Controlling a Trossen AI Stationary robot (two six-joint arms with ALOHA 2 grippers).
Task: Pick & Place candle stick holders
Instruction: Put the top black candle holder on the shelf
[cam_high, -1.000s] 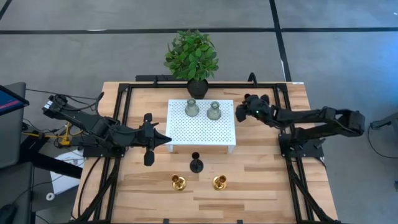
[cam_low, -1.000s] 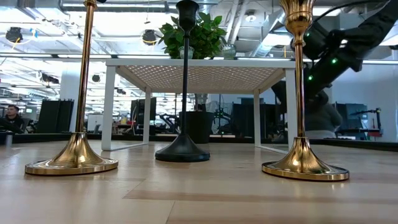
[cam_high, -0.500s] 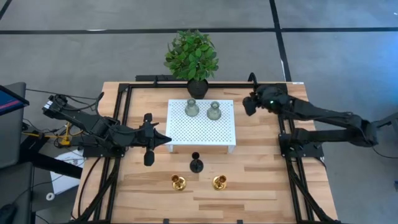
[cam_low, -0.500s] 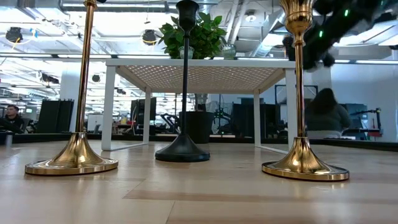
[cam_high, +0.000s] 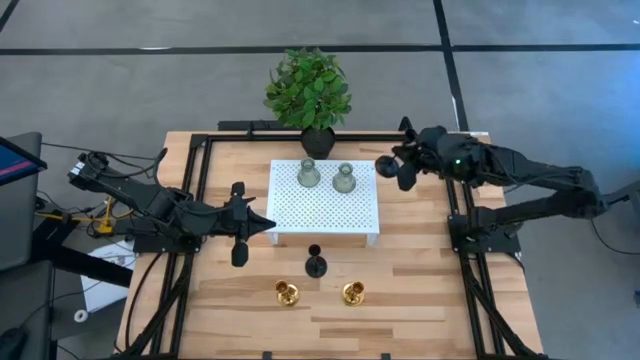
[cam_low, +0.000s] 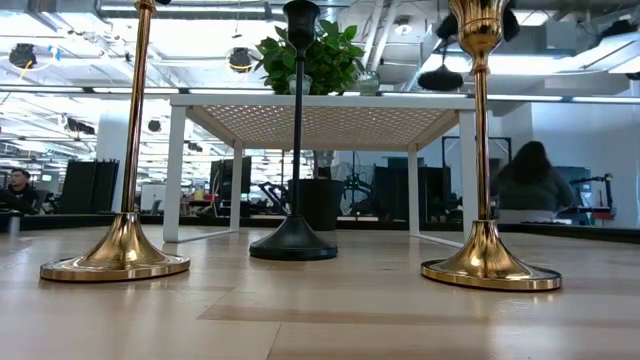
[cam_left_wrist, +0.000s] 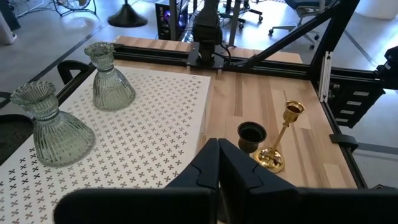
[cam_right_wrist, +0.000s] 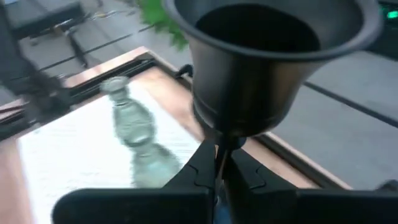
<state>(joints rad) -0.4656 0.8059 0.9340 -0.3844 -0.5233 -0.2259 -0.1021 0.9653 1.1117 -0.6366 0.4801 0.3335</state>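
- The right gripper (cam_high: 400, 163) is being held in the air just beside the white perforated platform's (cam_high: 325, 214) right edge, at its far corner, with its fingers (cam_right_wrist: 205, 163) clamped on the thin stem of a black candle stick holder with a flared cup (cam_right_wrist: 261, 53).
- In the low view, that black holder's round base (cam_low: 440, 78) is being carried above the level of the platform top.
- Two grey-green bulbous glass holders (cam_high: 309, 173) (cam_high: 345, 178) are standing side by side on the far part of the platform, apart from each other, with bare platform surface in front of them.
- The left gripper (cam_high: 262, 226) is being kept high at the platform's left near corner, its fingers (cam_left_wrist: 214, 163) pressed together on nothing.
- A second black holder with thin stem and round base (cam_high: 316, 262) is standing on the wooden table (cam_high: 420, 290) just in front of the platform's near edge.
- Two shiny gold holders (cam_high: 288, 293) (cam_high: 353, 293) are standing nearer the table's front edge, well apart, with open wood around them.
- A black-potted green plant (cam_high: 308, 92) is standing at the table's far edge, behind the platform.
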